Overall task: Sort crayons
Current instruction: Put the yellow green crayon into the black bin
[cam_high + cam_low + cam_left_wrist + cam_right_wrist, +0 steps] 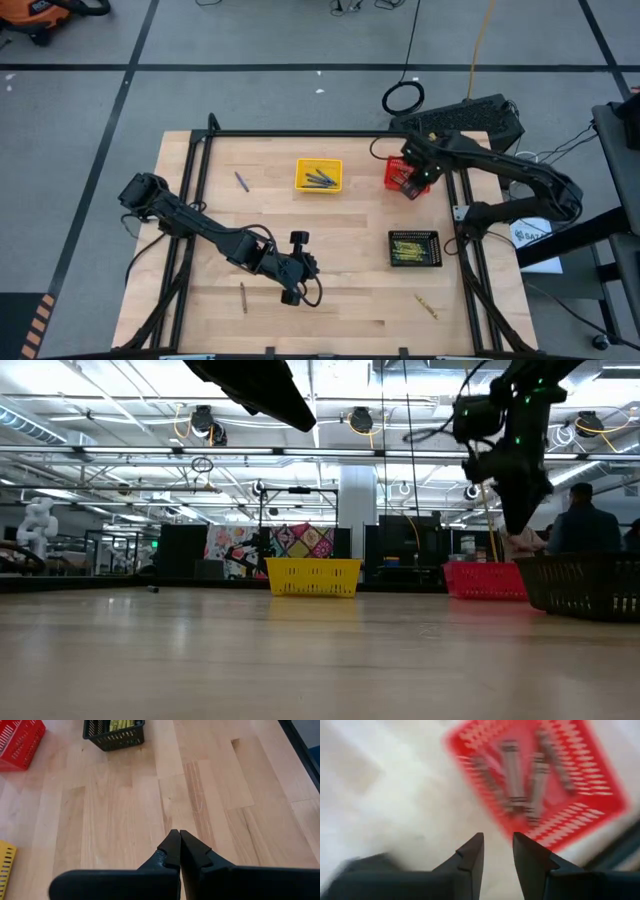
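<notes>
Left gripper (179,836) fingers pressed together above bare table (125,820); black basket (115,735), red basket (17,745) beyond.

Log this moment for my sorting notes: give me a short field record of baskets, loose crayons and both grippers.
yellow basket: blue-grey crayons inside
red basket: crayons inside, seen in right wrist view
black basket: yellow-olive crayons inside
loose crayons: blue-grey crayon at far left, brown crayon at near left, yellow crayon at near right
right gripper: open, empty, above red basket
left gripper: shut, empty, over bare table
</notes>
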Controlling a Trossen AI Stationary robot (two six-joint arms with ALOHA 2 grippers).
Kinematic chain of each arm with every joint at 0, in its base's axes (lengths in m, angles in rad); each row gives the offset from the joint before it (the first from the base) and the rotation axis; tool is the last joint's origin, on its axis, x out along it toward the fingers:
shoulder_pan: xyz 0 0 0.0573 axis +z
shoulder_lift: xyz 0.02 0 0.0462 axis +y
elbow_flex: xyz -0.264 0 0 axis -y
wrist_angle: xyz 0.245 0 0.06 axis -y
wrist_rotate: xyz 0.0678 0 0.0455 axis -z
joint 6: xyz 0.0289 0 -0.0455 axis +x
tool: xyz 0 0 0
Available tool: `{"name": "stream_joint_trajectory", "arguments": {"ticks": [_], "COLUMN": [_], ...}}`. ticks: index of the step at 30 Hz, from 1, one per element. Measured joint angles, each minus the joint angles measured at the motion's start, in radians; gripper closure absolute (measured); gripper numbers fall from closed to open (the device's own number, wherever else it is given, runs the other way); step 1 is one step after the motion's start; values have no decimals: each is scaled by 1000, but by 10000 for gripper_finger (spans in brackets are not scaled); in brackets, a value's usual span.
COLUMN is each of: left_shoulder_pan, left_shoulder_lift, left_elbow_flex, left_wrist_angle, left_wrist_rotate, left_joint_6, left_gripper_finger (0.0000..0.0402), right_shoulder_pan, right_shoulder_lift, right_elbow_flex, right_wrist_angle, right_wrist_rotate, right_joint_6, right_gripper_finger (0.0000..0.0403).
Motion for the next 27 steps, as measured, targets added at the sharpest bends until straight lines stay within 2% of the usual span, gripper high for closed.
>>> {"name": "stream_joint_trajectory", "arguments": {"ticks": [4,14,27], "left_shoulder_pan": [0,-1,-1], "left_shoulder_lift": [0,0,0], "left_elbow_flex": [0,0,0], "left_wrist_angle": [0,-2,-4], "left_wrist_rotate": [0,6,7], "left_joint_6": [-3,-53,-53], "left_gripper_finger": [402,402,402], "right_shoulder_pan": [68,303,699], "right_shoulder_lift": [-70,-218,-202], "right_elbow_flex": [11,11,11], "right_wrist_angle": [-2,-75,-41], "right_wrist_rotate": [-87,-179,-174], "right_joint_6": [67,362,691], "right_gripper_finger": [312,312,312]}}
